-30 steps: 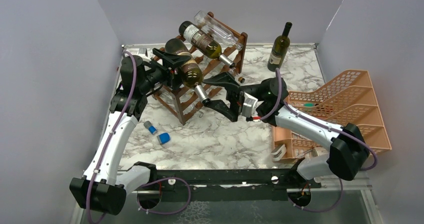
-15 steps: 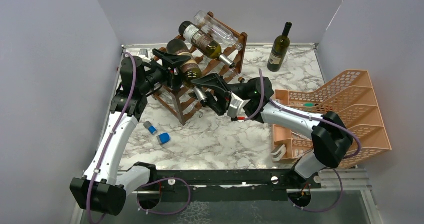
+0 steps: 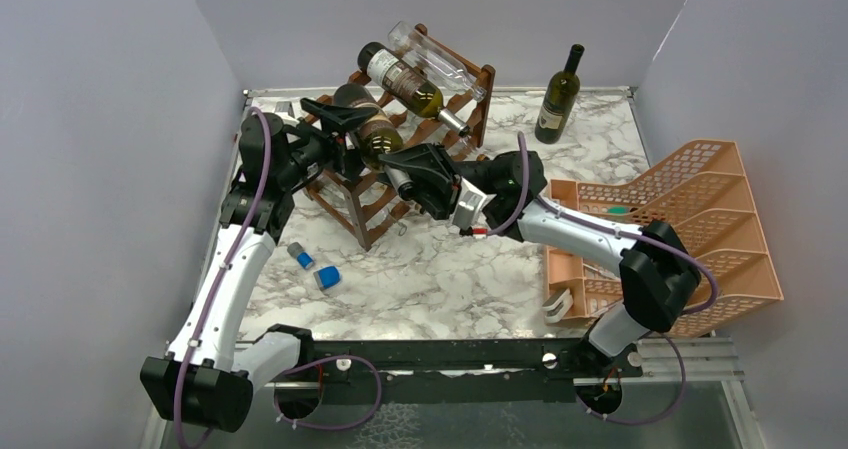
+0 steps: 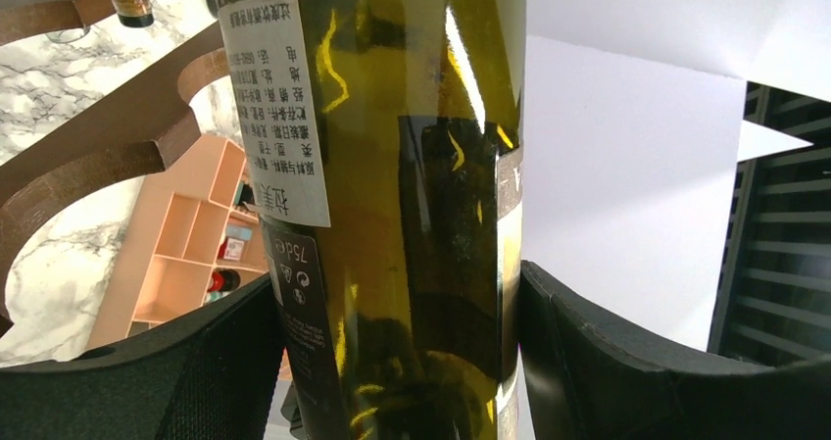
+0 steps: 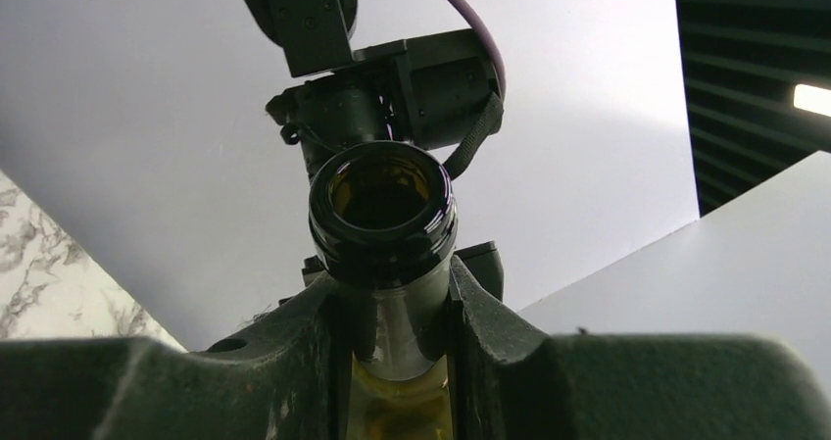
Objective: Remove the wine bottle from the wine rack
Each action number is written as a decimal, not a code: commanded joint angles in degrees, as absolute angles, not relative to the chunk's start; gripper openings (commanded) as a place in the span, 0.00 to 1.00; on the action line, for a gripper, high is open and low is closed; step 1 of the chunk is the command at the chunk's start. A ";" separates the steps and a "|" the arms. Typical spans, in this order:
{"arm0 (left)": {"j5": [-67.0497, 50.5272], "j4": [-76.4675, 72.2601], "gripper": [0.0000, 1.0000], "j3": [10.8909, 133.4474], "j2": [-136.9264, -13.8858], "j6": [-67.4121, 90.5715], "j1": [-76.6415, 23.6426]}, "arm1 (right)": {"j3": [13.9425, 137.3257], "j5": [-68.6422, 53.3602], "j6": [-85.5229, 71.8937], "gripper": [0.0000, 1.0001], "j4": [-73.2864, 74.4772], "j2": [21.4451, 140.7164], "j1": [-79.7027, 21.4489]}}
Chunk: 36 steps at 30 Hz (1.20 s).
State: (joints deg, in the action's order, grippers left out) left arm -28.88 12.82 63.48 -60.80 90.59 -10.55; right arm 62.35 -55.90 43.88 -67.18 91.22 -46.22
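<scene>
Closing just now, the right gripper (image 3: 408, 179) clenches the neck of the wine bottle (image 3: 376, 135); the left gripper (image 3: 345, 131) clasps its body. The bottle is held clear of the wine rack (image 3: 365, 224), upper centre of frame.

The top view looks down from above and behind the arm bases toward the back wall (image 3: 450, 9). It sits far enough off to take in the whole table (image 3: 440, 269), the rack (image 3: 365, 219), the tray (image 3: 690, 209), the left arm (image 3: 225, 279) and the right arm (image 3: 600, 239).

The left wrist view sits right against the bottle (image 4: 412, 215), whose body fills the frame within the left gripper (image 4: 402, 381). It faces past a rack rail (image 4: 98, 166) toward the tray (image 4: 186, 264).

The right wrist view, very near, looks from the right gripper (image 5: 392, 332) along the bottle's neck (image 5: 382, 210) toward the left arm (image 5: 392, 87).

All three views share the bottle (image 3: 380, 141). The top and left wrist views also share the rack and tray.
</scene>
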 commanded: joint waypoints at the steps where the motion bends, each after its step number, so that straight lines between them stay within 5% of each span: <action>1: -29.56 6.55 0.79 62.38 -57.43 91.19 -10.81 | 68.70 -46.65 37.42 0.11 -69.35 90.79 -46.38; 4: -28.62 6.41 0.99 62.20 -57.09 90.68 -10.81 | 71.59 -44.57 35.44 0.02 -67.94 90.27 -46.40; 16: -24.55 2.65 0.99 61.20 -52.13 85.97 -10.72 | 82.32 -32.13 35.25 0.01 -53.34 88.26 -46.40; 26: -23.20 2.86 0.99 54.86 -47.10 108.08 -10.72 | 70.63 -48.24 47.77 0.01 -59.72 81.69 -46.41; 36: -12.93 13.11 0.99 59.88 -43.20 99.03 -10.72 | 71.36 -30.09 40.82 0.01 -59.86 81.47 -46.39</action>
